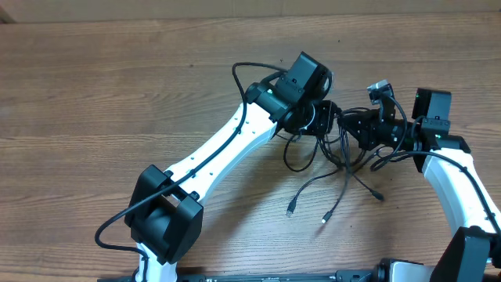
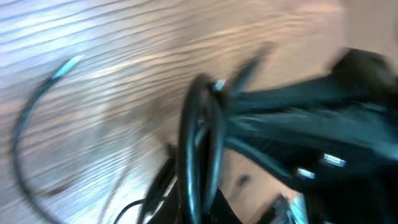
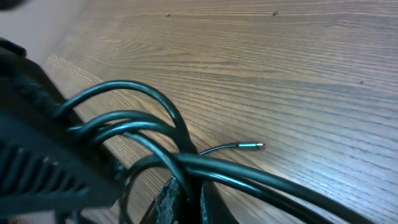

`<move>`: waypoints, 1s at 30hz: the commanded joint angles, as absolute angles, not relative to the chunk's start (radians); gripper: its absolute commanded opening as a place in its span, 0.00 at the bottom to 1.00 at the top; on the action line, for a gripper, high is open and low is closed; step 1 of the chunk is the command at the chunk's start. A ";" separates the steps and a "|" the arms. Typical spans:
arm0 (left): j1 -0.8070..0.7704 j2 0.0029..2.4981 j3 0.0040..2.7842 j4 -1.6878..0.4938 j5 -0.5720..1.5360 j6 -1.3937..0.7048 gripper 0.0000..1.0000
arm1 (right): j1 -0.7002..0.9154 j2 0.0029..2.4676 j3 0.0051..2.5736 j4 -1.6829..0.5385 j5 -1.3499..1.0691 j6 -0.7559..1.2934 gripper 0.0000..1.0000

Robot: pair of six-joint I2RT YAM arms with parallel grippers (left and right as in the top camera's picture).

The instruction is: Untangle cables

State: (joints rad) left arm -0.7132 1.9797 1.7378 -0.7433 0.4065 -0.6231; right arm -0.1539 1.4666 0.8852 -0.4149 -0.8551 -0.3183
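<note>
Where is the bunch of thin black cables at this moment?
In the overhead view, the bunch of thin black cables sits right of centre, between the left pincer and the right pincer, with plug ends hanging above the wooden table.

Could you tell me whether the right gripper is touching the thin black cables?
Touching: right wrist view shows the right gripper shut on the thin black cables.

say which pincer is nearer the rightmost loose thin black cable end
Right. The right pincer is just up-table of that thin black cable end; the left pincer sits farther off, up and left.
</note>
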 commanded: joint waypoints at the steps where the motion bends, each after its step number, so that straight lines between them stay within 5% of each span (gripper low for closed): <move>1: -0.688 1.966 1.739 -0.809 0.191 -0.800 0.04 | -0.158 1.467 0.899 -0.406 -0.865 -0.319 0.04; 19: -0.681 1.966 1.739 -0.815 0.215 -0.816 0.04 | -0.158 1.467 0.899 -0.405 -0.854 -0.319 0.04; 20: -0.681 1.966 1.739 -0.814 0.231 -0.811 0.04 | -0.158 1.467 0.899 -0.405 -0.854 -0.319 0.07; 22: -0.681 1.966 1.739 -0.812 0.255 -0.798 0.04 | -0.158 1.467 0.899 -0.405 -0.854 -0.319 0.27; 30: -0.681 1.966 1.739 -0.789 0.390 -0.781 0.04 | -0.158 1.467 0.899 -0.405 -0.854 -0.319 0.29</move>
